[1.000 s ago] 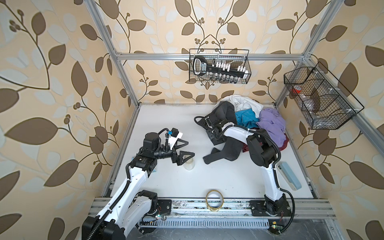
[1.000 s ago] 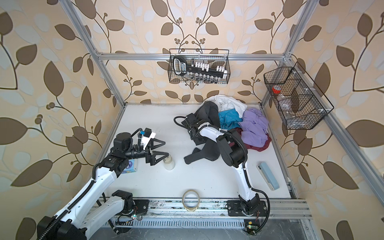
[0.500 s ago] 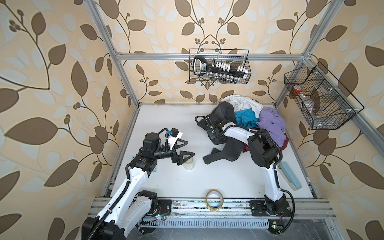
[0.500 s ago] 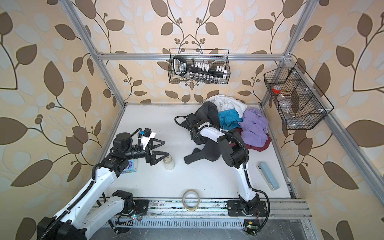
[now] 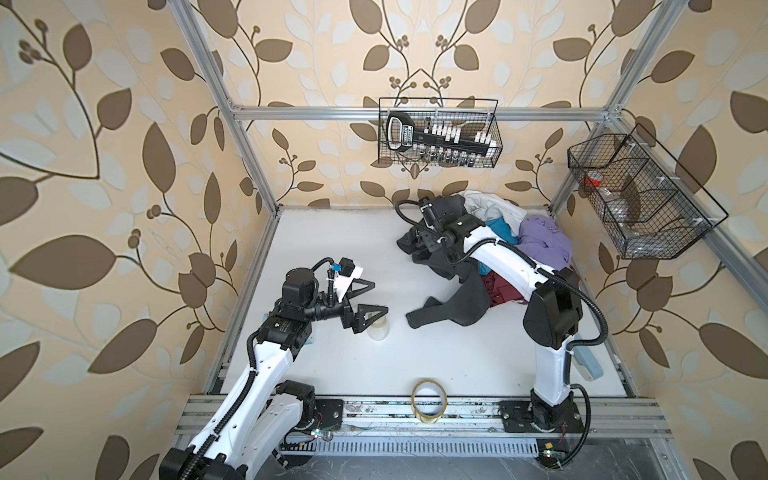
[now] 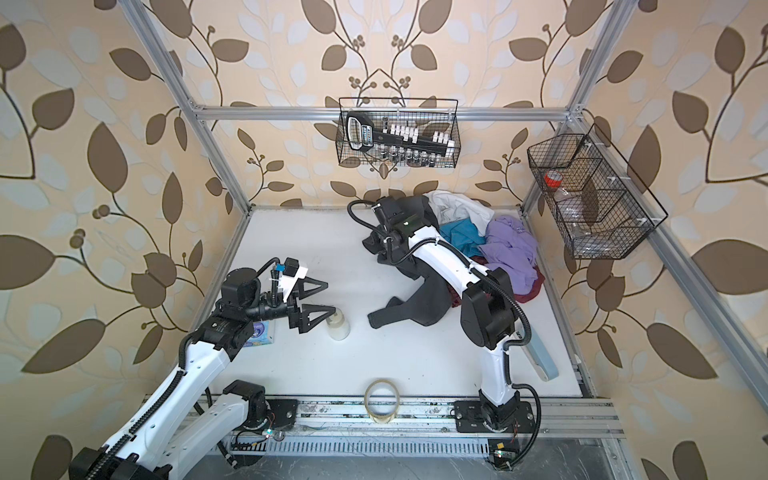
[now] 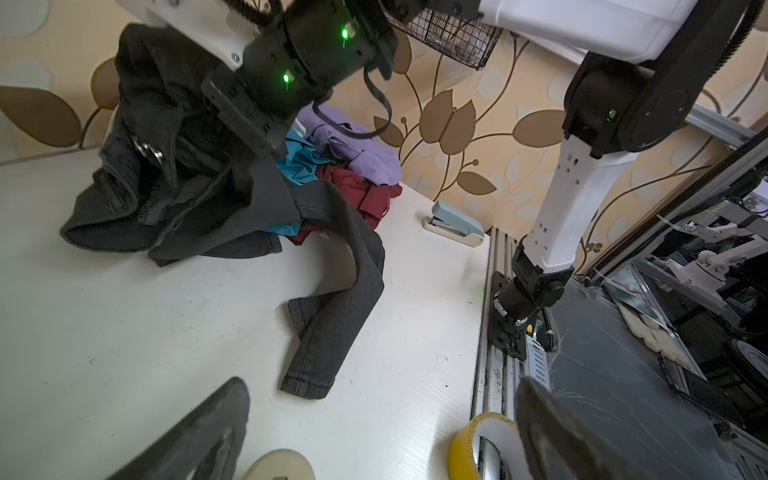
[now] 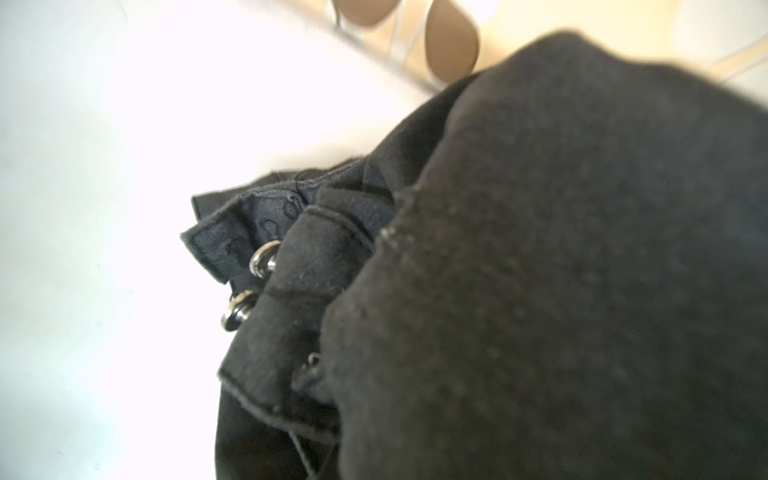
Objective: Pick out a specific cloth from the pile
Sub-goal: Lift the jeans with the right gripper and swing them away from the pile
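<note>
The cloth, dark charcoal trousers, lies at the left side of the pile of white, teal, lilac and maroon garments, with one leg trailing out across the white table. My right gripper is sunk into its bunched waistband end and shut on it; in the left wrist view the cloth hangs from this right gripper. The cloth fills the right wrist view and hides the jaws. My left gripper hovers open and empty left of the trailing leg, above a small white bottle.
A yellow tape roll sits at the table's front edge and a pale blue stapler at the right edge behind the right arm. A blue-white packet lies under the left arm. Wire baskets hang on the walls.
The right gripper has closed on the cloth's waistband end, and lifted it up and toward the back wall. The left arm and the bottle have not moved.
</note>
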Action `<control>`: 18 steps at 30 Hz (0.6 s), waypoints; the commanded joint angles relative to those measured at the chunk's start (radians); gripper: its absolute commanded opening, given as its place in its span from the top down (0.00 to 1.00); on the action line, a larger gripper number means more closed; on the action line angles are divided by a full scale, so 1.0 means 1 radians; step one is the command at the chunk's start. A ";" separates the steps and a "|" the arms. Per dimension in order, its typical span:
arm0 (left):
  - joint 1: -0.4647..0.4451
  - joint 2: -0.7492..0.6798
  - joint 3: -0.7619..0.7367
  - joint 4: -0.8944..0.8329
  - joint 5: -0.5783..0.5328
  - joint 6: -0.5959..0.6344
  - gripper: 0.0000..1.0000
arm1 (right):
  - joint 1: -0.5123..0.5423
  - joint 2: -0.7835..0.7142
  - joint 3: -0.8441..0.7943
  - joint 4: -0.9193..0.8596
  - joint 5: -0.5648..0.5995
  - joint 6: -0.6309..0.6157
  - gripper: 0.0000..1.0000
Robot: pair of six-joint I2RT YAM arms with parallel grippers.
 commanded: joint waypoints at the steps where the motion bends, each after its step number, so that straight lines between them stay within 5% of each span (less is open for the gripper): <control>1: -0.012 -0.020 -0.008 0.017 0.002 0.019 0.01 | -0.002 -0.068 0.121 -0.002 0.074 -0.042 1.00; 9: -0.013 -0.037 -0.011 0.020 -0.012 0.015 0.01 | -0.009 -0.061 0.431 0.021 0.068 -0.086 1.00; 18: -0.013 -0.051 -0.015 0.021 -0.031 0.011 0.01 | -0.008 -0.104 0.507 0.308 -0.045 -0.091 1.00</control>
